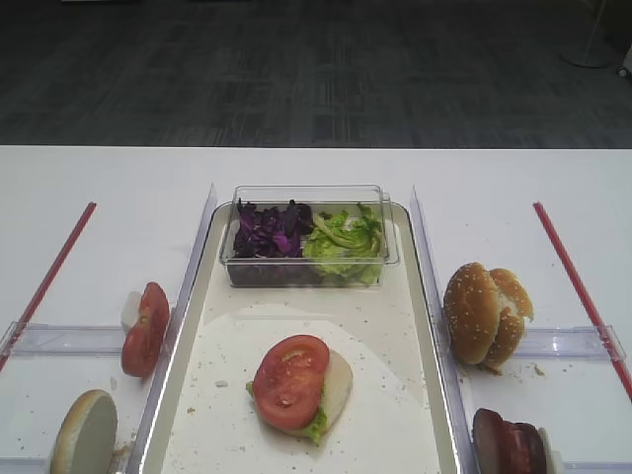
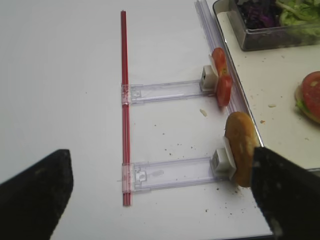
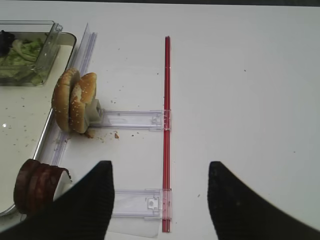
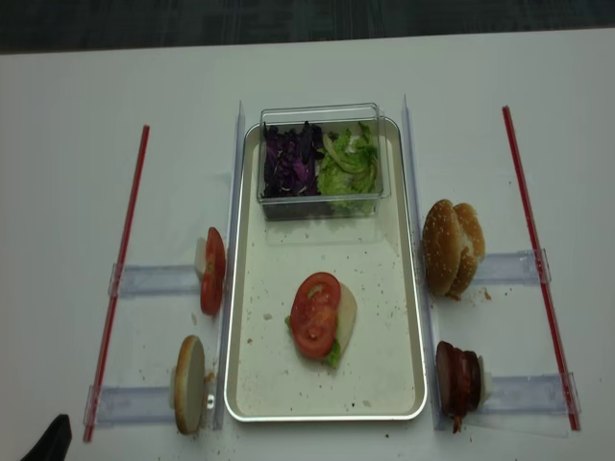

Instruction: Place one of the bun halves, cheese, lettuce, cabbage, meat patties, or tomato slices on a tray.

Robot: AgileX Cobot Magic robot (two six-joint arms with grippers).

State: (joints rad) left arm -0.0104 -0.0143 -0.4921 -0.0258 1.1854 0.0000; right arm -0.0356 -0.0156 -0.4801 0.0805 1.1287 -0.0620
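Observation:
On the silver tray [image 1: 395, 336] lies a pale bun half with lettuce and a tomato slice [image 1: 289, 380] on top. One more tomato slice stands on edge left of the tray, with a bun half [image 2: 241, 148] nearer the front. Sesame bun halves [image 3: 75, 100] and meat patties [image 3: 37, 185] stand on the right. Cabbage [image 1: 269, 229] and lettuce [image 1: 344, 237] fill a clear box. Cheese is out of view. My left gripper [image 2: 161, 152] hovers open over the left rails, empty. My right gripper [image 3: 160, 165] is open above the right rails, empty.
A red rod [image 2: 125, 100] and clear plastic rails [image 2: 165, 91] lie on the white table on the left. A matching rod [image 3: 166, 130] and rails [image 3: 132, 120] lie on the right. The clear box [image 4: 322, 158] sits at the tray's far end. Crumbs dot the tray.

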